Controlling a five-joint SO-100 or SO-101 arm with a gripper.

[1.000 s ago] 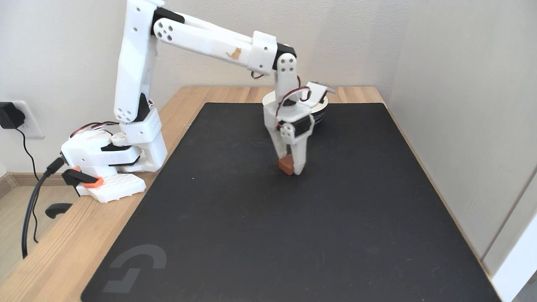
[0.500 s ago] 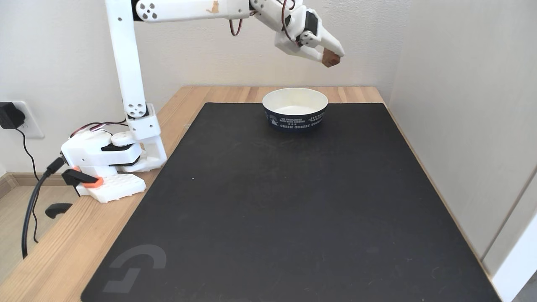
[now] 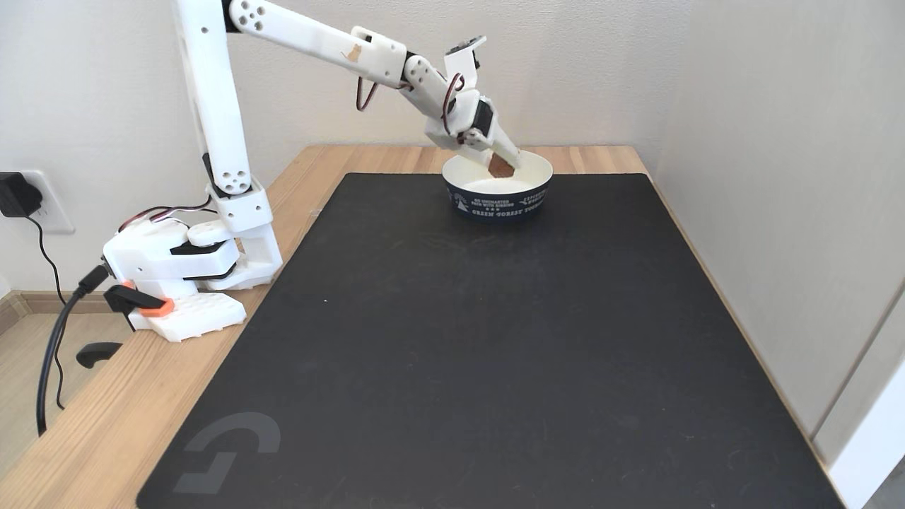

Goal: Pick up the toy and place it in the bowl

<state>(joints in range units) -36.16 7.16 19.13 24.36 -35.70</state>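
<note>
Fixed view: black mat, grey logo mark at its near-left corner. At the mat's far edge, navy bowl, print reads "GREEN FOREST"; the rest is too small. Gripper clenched on toy, over the bowl's opening.

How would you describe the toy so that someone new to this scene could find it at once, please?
Start at the black mat covering the wooden table, then go to the navy paper bowl at its far edge. Just over the bowl's cream inside, the white gripper pinches the toy: a small reddish-brown block, the only warm-coloured thing among white and navy.
</note>
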